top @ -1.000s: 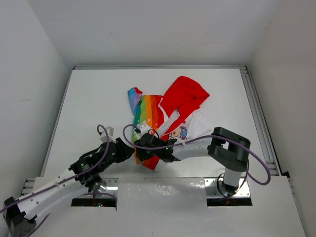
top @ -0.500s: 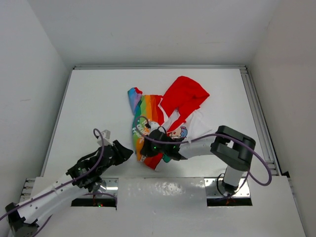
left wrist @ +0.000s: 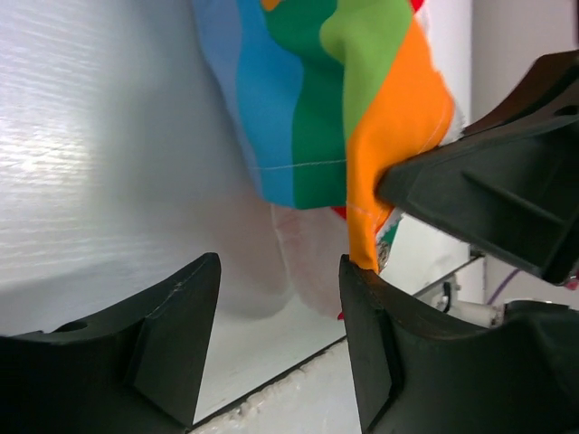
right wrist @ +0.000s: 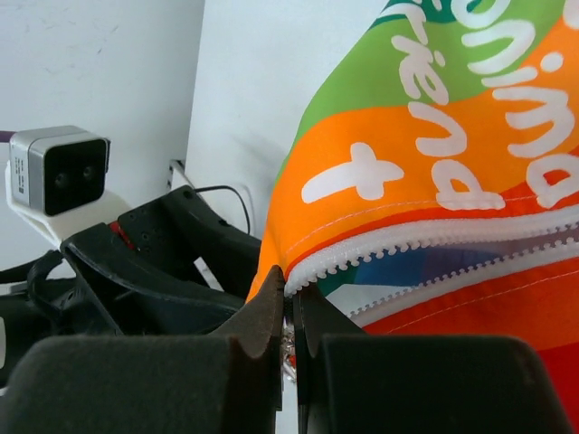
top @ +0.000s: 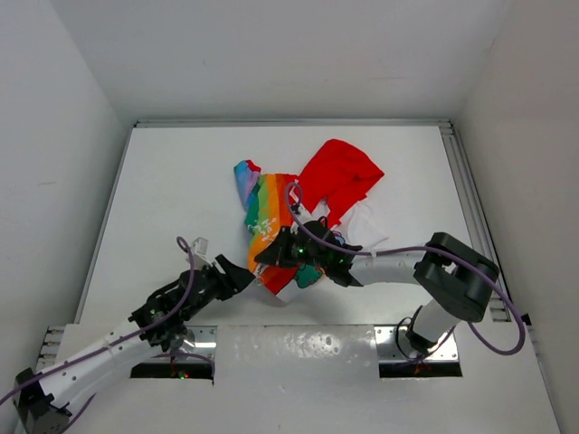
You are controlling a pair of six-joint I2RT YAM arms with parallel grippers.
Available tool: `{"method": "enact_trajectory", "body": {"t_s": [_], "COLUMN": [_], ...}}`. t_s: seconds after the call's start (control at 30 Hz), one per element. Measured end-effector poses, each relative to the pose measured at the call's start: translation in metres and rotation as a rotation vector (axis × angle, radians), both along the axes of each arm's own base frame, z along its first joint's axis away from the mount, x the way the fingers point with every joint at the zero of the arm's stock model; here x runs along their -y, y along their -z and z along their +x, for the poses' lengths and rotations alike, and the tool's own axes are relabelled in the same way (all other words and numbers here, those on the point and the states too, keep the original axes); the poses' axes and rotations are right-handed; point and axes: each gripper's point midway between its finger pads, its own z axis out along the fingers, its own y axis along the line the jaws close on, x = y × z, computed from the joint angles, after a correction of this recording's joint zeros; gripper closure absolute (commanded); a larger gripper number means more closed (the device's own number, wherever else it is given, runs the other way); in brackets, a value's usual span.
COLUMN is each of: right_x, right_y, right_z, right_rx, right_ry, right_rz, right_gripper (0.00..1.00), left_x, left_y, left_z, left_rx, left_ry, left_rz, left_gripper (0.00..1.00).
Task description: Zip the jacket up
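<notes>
We find the jacket (top: 267, 206) crumpled in the middle of the table (top: 163, 181), its front unzipped. The right pincer (right wrist: 291, 312) is pressed together on the bottom end of the zipper (right wrist: 398, 240), at the orange hem. The left pincer (left wrist: 276, 334) stands spread and empty just beside that hem. We judge the step to be joining the zipper ends. Next, the left must grip the opposite edge.
</notes>
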Motion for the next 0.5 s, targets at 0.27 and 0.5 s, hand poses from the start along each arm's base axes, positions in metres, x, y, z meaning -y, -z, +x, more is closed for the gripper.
{"method": "enact_trajectory", "body": {"t_s": [0.27,0.5], "right_x": [0.006,0.015], "right_y": [0.007,0.010], "right_z": [-0.005,-0.003], "right_rx": [-0.044,-0.063], "right_ry": [0.008,0.030], "right_rz": [0.018,0.033], "right_gripper": [1.00,1.00], "left_x": [0.016,0.026], "left_y": [-0.033,-0.058], "left_z": [0.008,0.005], "left_rx": [0.085,0.121], "left_ry": [0.008,0.043], "left_rz": [-0.155,-0.263], "left_gripper": [0.94,0.74]}}
